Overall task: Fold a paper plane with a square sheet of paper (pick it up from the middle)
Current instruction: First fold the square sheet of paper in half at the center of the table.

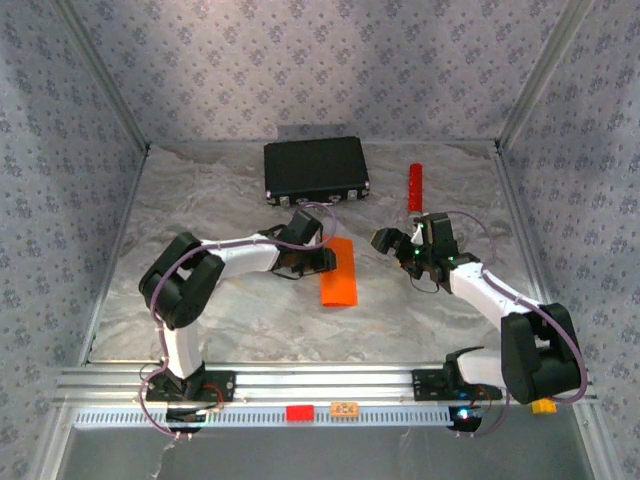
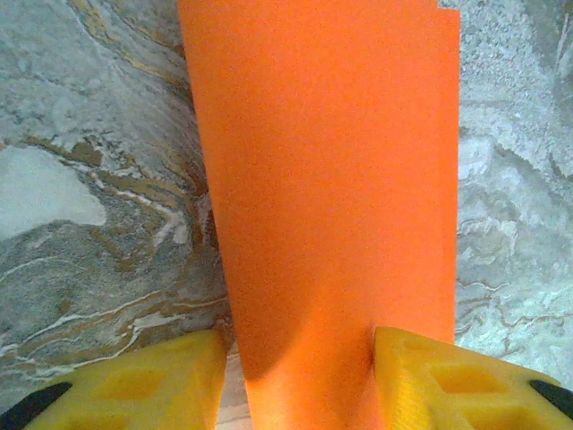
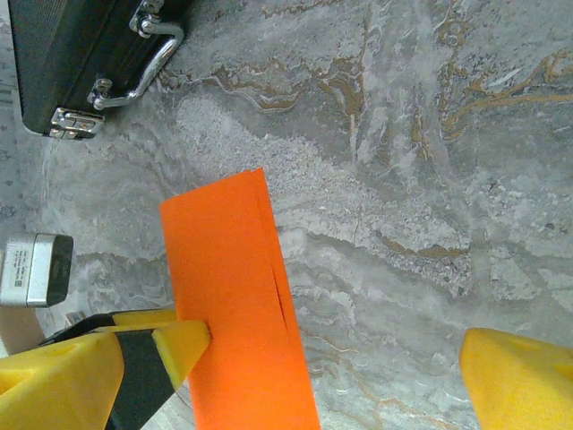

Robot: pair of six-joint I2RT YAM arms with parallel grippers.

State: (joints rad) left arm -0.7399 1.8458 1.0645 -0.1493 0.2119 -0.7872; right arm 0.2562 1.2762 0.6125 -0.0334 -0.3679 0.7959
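Orange square sheet of paper [image 1: 338, 275] sits mid-table as a narrow rectangle, long axis running near-to-far, near of the black case [image 1: 315, 168] and well apart from the red cylinder [image 1: 415, 187] at far right. We see it between the two arms, with its far end at the left gripper [image 1: 316, 262]. Left wrist view: the paper [image 2: 331, 179] runs straight up between the yellow fingers [image 2: 152, 381], and the left gripper [image 2: 300, 336] straddles its left long edge with one finger outside it and one over the paper. The right-hand finger is well inside the right edge; the left-hand one is just beside the left edge. The jaws are partly apart around the sheet's left edge, and we can't tell whether they actually pinch it or only bracket it. A dark shadow runs along the paper's left edge on the marble table [image 2: 89, 269], so that edge may sit slightly raised; we can't confirm. Right gripper [image 1: 392, 240] is to the right of the paper, apart from it, with the claw spread wide and nothing in it. Right wrist view: right gripper [image 3: 333, 340] has its fingers far apart, and one fingertip [image 3: 183, 345] of the left gripper overlaps the paper's [image 3: 233, 305] edge in frame; contact unclear. We also see a layer edge along one long side of the paper, and the case [image 3: 63, 54] with its metal handle and latches at top left.
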